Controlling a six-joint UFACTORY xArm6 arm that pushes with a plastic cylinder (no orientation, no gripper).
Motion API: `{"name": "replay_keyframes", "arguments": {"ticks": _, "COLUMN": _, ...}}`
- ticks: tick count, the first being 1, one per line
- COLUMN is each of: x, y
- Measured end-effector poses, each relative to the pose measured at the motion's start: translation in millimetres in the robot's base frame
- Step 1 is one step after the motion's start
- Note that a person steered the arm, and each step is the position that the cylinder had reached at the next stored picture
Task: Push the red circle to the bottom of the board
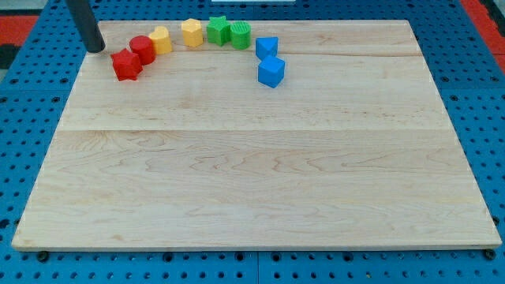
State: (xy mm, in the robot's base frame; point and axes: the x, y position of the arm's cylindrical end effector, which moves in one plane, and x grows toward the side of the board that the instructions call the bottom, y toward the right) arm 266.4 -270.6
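The red circle (143,48) stands near the board's top left, touching a red star-like block (126,65) at its lower left and a yellow block (160,39) at its right. My tip (95,48) rests on the board at the top left corner, to the left of the red circle and a little above the red star block, apart from both.
A yellow hexagon-like block (191,33), a green star-like block (218,30) and a green round block (241,35) continue the arc along the top. Two blue blocks (267,47) (271,72) sit right of them. The wooden board (260,158) lies on a blue pegboard.
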Motion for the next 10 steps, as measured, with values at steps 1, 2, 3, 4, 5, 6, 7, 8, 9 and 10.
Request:
{"name": "replay_keyframes", "arguments": {"ticks": 1, "x": 0.0, "y": 0.0}}
{"name": "replay_keyframes", "arguments": {"ticks": 2, "x": 0.8, "y": 1.6}}
{"name": "replay_keyframes", "arguments": {"ticks": 3, "x": -0.8, "y": 19.3}}
{"name": "replay_keyframes", "arguments": {"ticks": 4, "x": -7.1, "y": 65.0}}
{"name": "replay_keyframes", "arguments": {"ticks": 5, "x": -5.6, "y": 86.8}}
{"name": "replay_keyframes", "arguments": {"ticks": 6, "x": 7.3, "y": 86.7}}
{"name": "replay_keyframes", "arguments": {"ticks": 7, "x": 8.2, "y": 86.6}}
{"name": "replay_keyframes", "arguments": {"ticks": 8, "x": 8.1, "y": 93.0}}
{"name": "replay_keyframes", "arguments": {"ticks": 9, "x": 12.5, "y": 104.8}}
{"name": "replay_keyframes", "arguments": {"ticks": 10, "x": 36.4, "y": 132.5}}
